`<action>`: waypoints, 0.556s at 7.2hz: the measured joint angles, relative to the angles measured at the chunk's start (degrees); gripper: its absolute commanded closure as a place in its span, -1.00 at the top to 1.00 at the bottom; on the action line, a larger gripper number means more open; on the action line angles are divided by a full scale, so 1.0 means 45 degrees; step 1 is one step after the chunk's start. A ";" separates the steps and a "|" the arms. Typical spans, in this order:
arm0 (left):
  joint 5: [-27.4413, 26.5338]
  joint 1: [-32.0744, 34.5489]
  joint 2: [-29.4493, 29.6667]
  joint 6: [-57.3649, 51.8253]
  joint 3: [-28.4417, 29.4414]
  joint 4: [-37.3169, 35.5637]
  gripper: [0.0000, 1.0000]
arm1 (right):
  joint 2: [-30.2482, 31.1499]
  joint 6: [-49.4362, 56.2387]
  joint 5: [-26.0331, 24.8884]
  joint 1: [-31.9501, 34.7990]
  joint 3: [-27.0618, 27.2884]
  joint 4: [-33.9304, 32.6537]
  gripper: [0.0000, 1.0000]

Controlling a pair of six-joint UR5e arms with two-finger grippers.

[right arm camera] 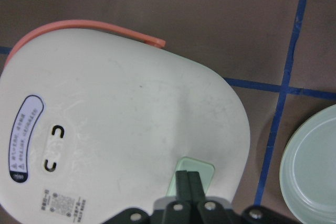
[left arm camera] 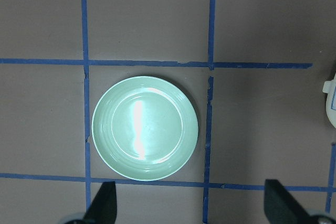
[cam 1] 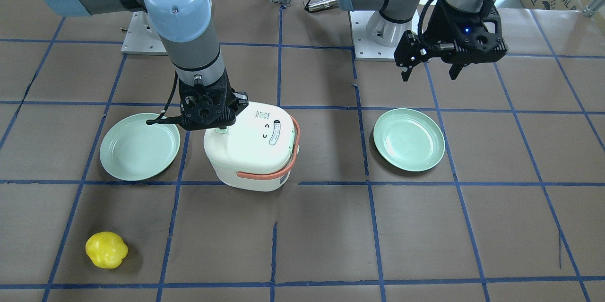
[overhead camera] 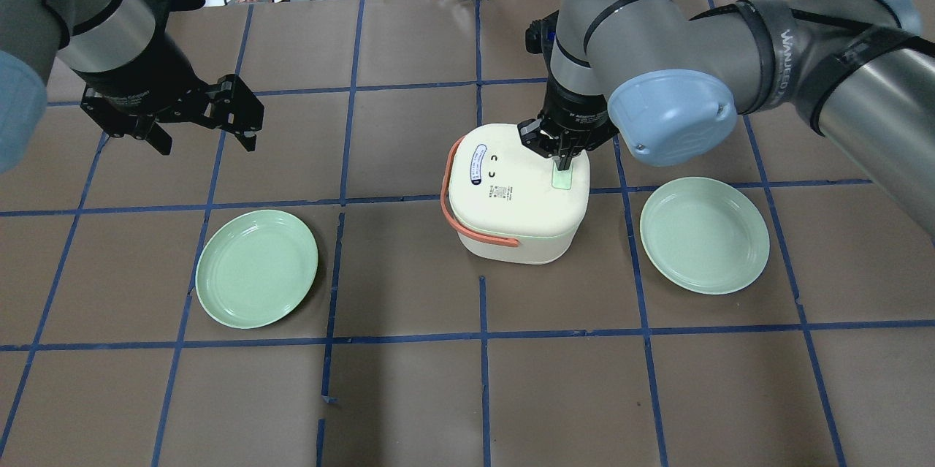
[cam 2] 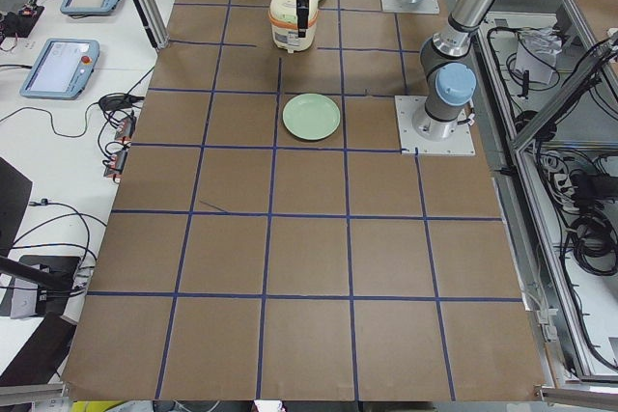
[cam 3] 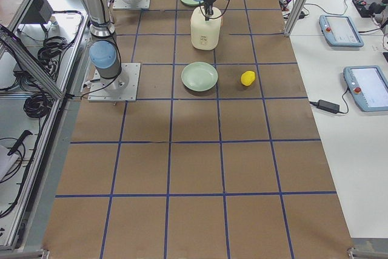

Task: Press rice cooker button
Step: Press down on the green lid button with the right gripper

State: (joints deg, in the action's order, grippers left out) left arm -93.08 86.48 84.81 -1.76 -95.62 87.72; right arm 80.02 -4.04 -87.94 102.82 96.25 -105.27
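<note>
The white rice cooker [overhead camera: 516, 193] with a salmon handle [overhead camera: 447, 193] stands mid-table; it also shows in the front view [cam 1: 250, 148]. Its pale green button [overhead camera: 561, 181] sits on the lid's right side. My right gripper [overhead camera: 562, 158] is shut, and its closed fingertips [right arm camera: 187, 182] rest on the green button [right arm camera: 199, 167] in the right wrist view. My left gripper [overhead camera: 201, 134] is open and empty, hovering above the table far left of the cooker; its fingertips [left arm camera: 105, 205] frame a green plate in the left wrist view.
A green plate [overhead camera: 257, 267] lies left of the cooker, another [overhead camera: 704, 234] right of it. A yellow toy pepper [cam 1: 106, 249] lies near the operators' edge. Blue tape lines grid the brown table.
</note>
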 measured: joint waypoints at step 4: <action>-0.0008 0.0000 0.0000 0.0000 0.0000 0.0000 1.00 | -0.0184 0.0019 -0.0008 0.0022 -0.0002 -0.0125 -0.87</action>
State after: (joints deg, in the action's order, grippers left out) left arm -93.11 86.48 84.81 -1.76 -95.62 87.71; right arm 79.19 -3.96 -87.98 102.92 96.24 -105.83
